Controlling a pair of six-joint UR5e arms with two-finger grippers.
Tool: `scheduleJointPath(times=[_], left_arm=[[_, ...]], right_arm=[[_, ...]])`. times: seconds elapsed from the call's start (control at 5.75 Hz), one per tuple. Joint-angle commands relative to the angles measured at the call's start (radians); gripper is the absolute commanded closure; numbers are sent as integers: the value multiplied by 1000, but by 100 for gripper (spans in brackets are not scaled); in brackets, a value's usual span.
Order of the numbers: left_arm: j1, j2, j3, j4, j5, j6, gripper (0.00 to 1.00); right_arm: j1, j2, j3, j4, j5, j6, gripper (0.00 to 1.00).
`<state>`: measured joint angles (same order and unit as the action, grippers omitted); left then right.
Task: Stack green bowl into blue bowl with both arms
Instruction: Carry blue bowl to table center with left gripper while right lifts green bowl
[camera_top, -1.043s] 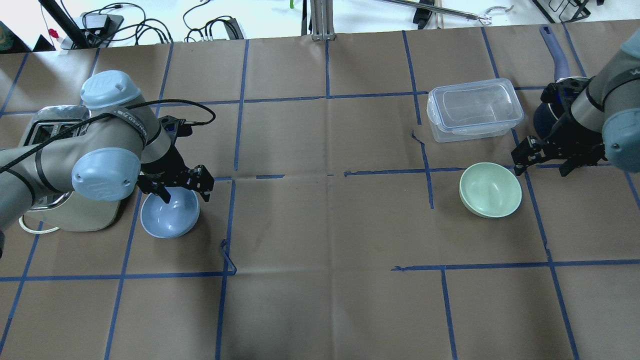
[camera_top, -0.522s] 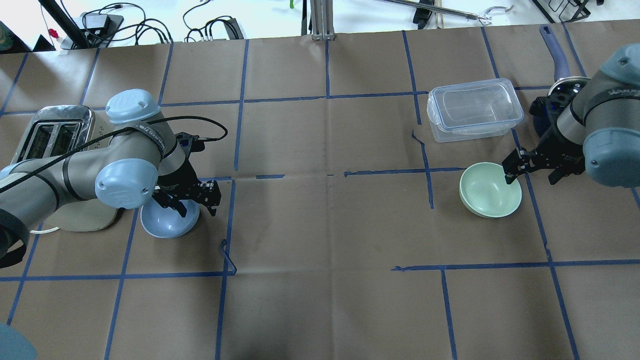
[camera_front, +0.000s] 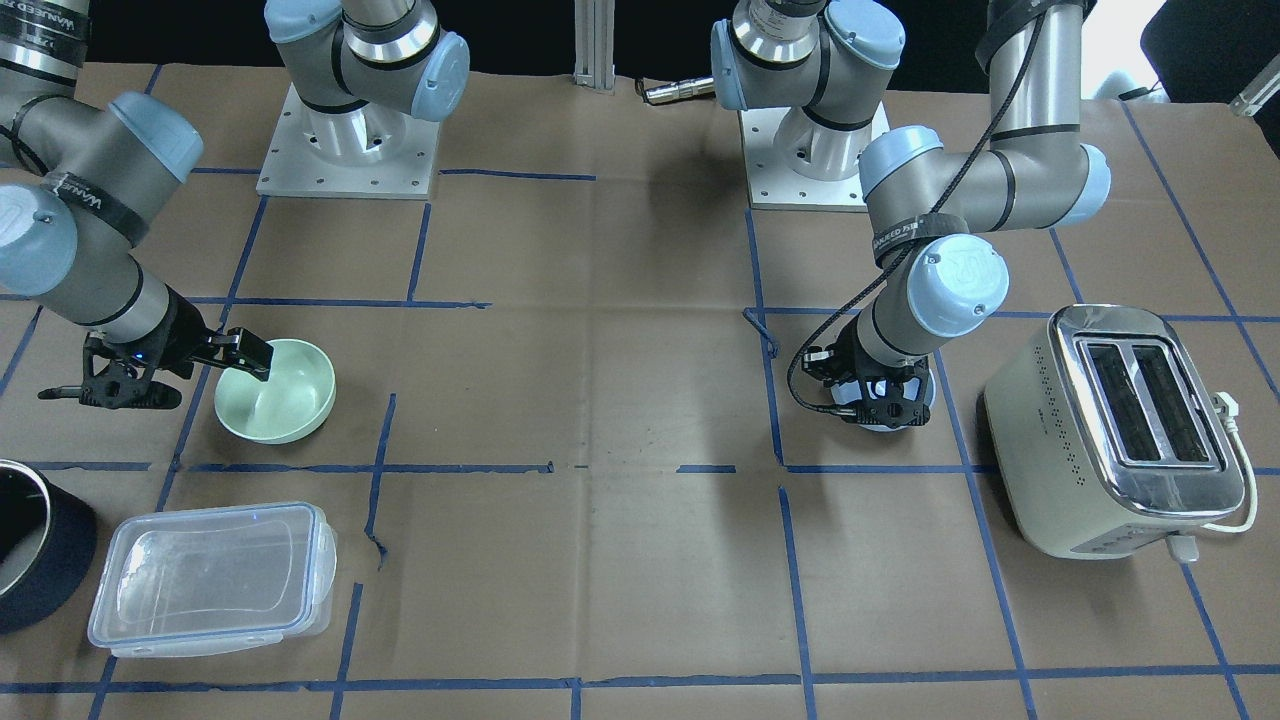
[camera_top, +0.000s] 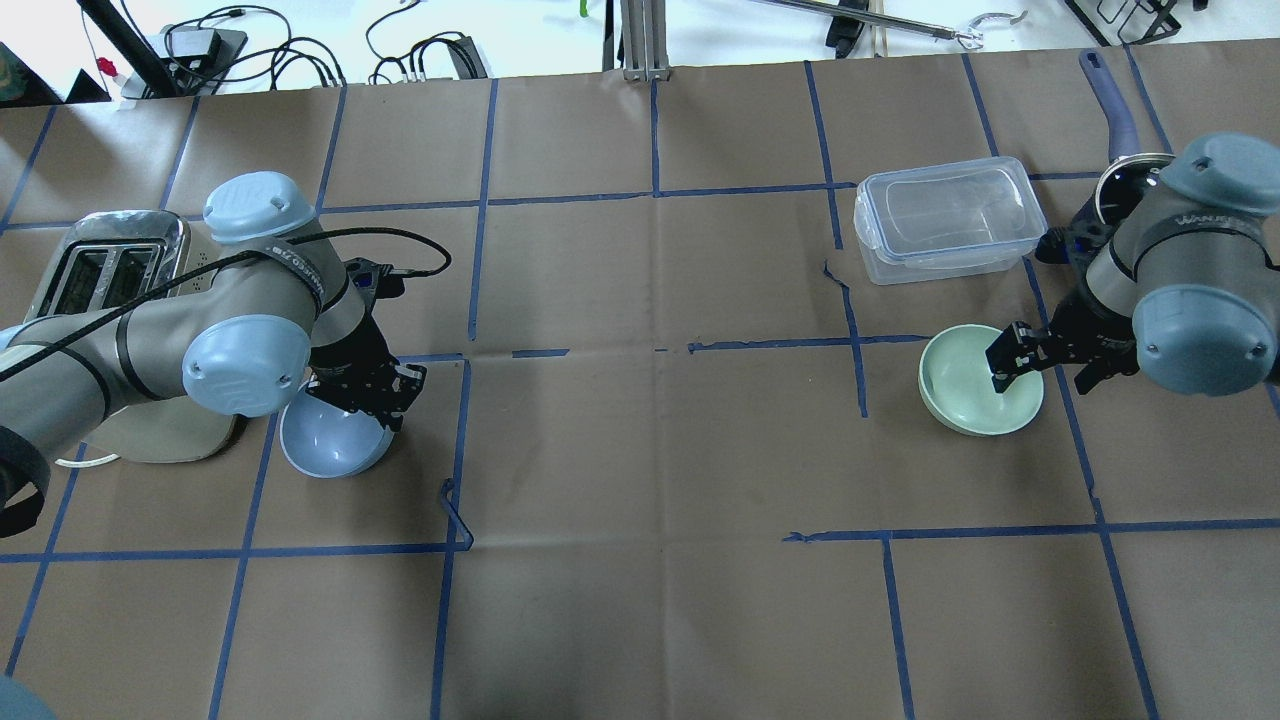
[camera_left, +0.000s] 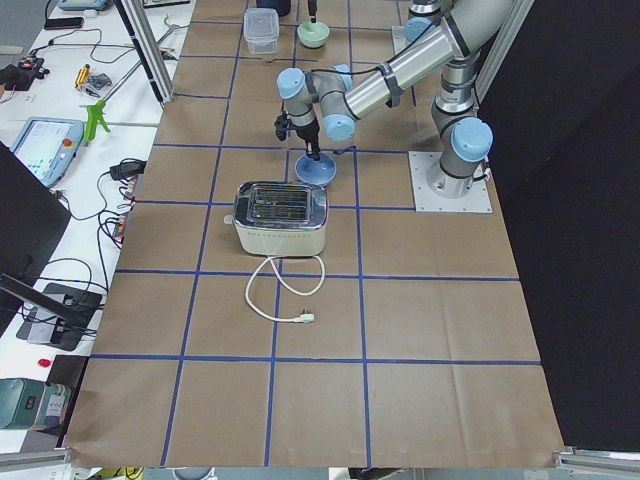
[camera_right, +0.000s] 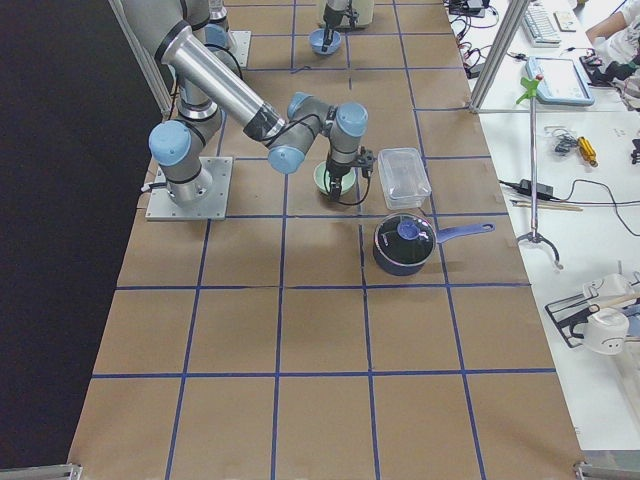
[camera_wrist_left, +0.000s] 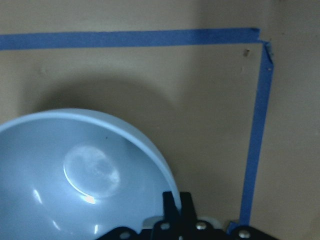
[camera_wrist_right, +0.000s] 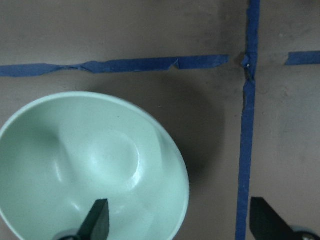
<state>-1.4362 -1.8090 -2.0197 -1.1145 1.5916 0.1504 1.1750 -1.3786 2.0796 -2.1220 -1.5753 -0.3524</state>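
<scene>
The pale blue bowl (camera_top: 325, 440) sits at the table's left beside the toaster. My left gripper (camera_top: 385, 395) is shut on its right rim; the left wrist view shows the fingers pinched on the bowl's (camera_wrist_left: 75, 175) thin edge. The mint-green bowl (camera_top: 965, 385) sits at the right. My right gripper (camera_top: 1045, 368) is open and straddles its right rim, one finger inside the bowl, the other outside. The right wrist view shows the green bowl (camera_wrist_right: 90, 160) with one finger (camera_wrist_right: 95, 222) in it. In the front view the left gripper (camera_front: 885, 400) hides most of the blue bowl.
A cream and chrome toaster (camera_top: 100, 265) stands just left of the blue bowl, its cord trailing. A clear plastic lidded container (camera_top: 945, 220) lies just beyond the green bowl. A dark saucepan with a purple handle (camera_right: 405, 245) stands at the far right, under my right arm.
My left gripper has lowered and shut on the blue bowl's rim. My right gripper has moved left and down, so one finger is now inside the green bowl.
</scene>
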Motion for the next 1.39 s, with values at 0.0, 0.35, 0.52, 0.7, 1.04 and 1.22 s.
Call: scheduleJointPath(times=[0.0,0.35,0.52,0.7,1.04,1.22], left_arm=[[-19,11,22,4,5,-14,99],[-228,-15,181,-39,4,-183,99],[-310,-68,243,-28,-10,-262,99],[-416,-129,324,-25,2,-382,99],[-536,-241,465,-16,-1,-557,98],[-576,-260,484,-11,-5,-590,98]], right_arm=[[0,1,25,-18,0,0,0],[0,1,25,-129,0,0,39],[0,1,25,-131,0,0,61],[0,0,25,-130,1,0,74],[0,-14,16,-121,3,0,91],[2,-29,-36,-95,5,1,92]])
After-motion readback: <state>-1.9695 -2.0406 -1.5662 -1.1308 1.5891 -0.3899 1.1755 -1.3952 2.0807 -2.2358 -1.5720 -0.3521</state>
